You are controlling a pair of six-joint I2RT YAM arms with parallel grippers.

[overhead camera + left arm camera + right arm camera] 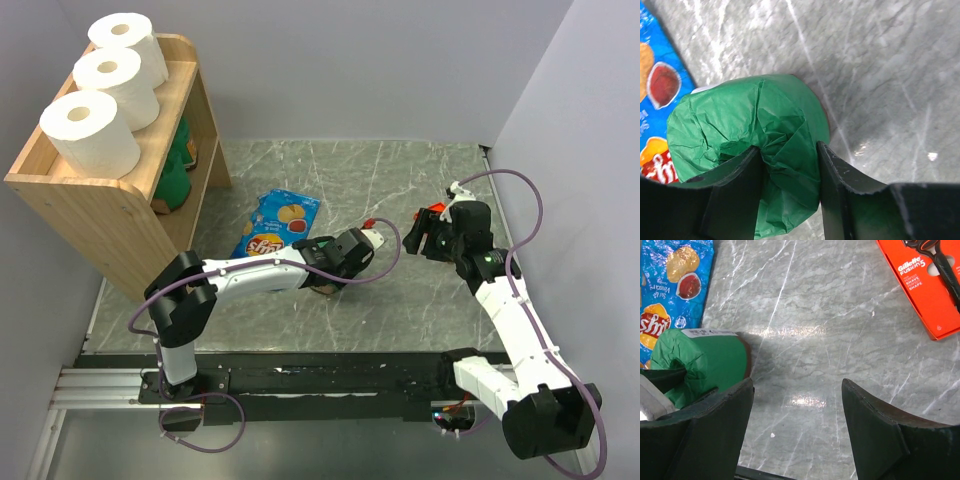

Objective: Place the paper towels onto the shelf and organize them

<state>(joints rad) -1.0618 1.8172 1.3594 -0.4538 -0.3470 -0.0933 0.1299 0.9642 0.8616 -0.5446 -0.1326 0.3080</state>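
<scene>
Dark green crumpled paper roll [740, 120] pinched in closed left hand [788, 148], grip clear from wrist view, hidden from above

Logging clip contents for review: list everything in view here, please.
shelf: one, light wood, far left
table: one, grey marble
white paper towels: three, white, shelf top tray
green paper towels: apparently two, dark green, lower shelf tier, partly hidden
green roll: one, dark green, on table
chip bags: two, blue, on table beside green roll
razor pack: one, orange-red, on table, right side
left claw: black, shut on green roll
right claw: black, open, empty
</scene>
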